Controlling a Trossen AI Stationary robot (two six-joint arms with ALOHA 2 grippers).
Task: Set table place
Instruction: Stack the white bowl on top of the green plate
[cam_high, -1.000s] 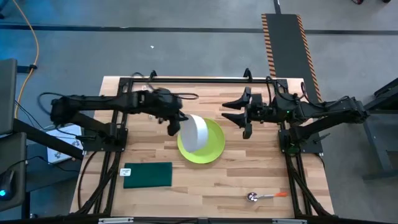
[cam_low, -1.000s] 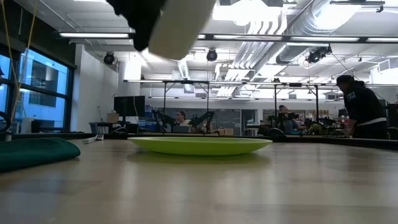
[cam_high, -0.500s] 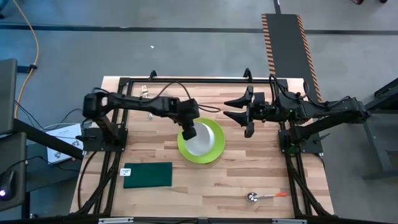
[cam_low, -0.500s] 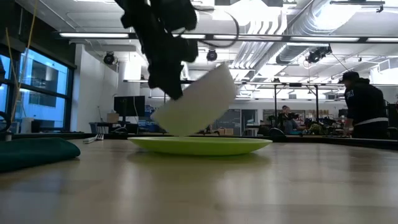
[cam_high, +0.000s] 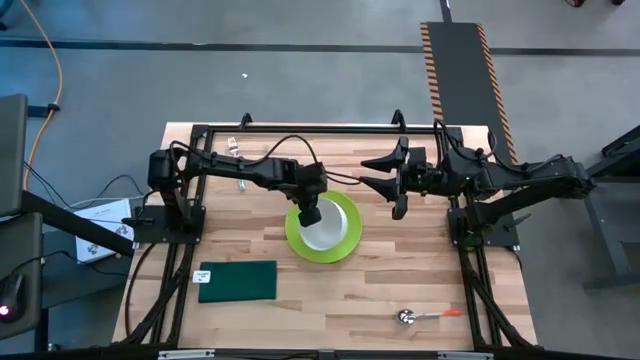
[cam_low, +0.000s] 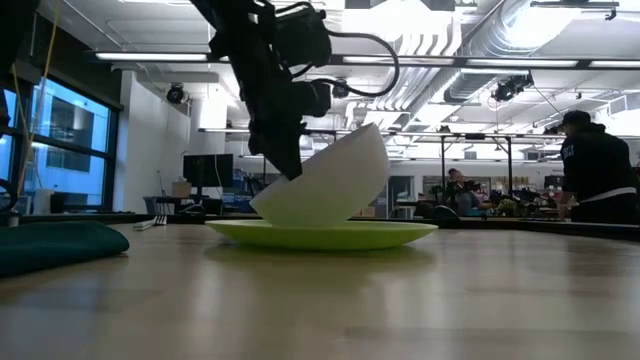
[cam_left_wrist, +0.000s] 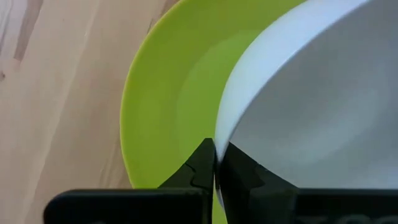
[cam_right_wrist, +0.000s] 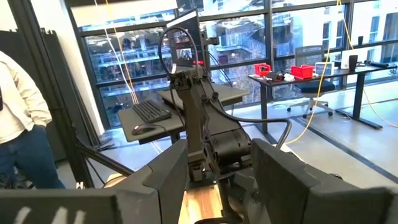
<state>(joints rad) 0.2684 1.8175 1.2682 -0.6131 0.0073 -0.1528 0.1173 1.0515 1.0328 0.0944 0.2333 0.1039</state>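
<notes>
A white bowl (cam_high: 323, 229) sits tilted on a lime-green plate (cam_high: 345, 243) in the middle of the wooden table (cam_high: 400, 275). In the low view the bowl (cam_low: 330, 185) leans with its opening turned up and to one side, its base on the plate (cam_low: 390, 235). My left gripper (cam_high: 308, 212) is shut on the bowl's rim. My right gripper (cam_high: 372, 172) is open and empty, above the table to the right of the plate. My left gripper pinches the bowl's rim (cam_left_wrist: 219, 132) on the side toward the table's left, one finger (cam_left_wrist: 242, 168) inside the bowl and one finger (cam_left_wrist: 200, 163) outside. The fingers slant down from above. The bowl is tilted, its base on the plate.
A dark green cloth (cam_high: 237, 281) lies near the table's front left. A spoon with an orange handle (cam_high: 425, 316) lies at the front right. A fork (cam_low: 150, 222) lies at the far left. People stand in the room beyond the table.
My left gripper has gone down and toward the table's right with the bowl. The bowl was held high above the plate, lying on its side; it now rests by its base on the plate, less tipped. My gripper has stayed shut on the rim.
</notes>
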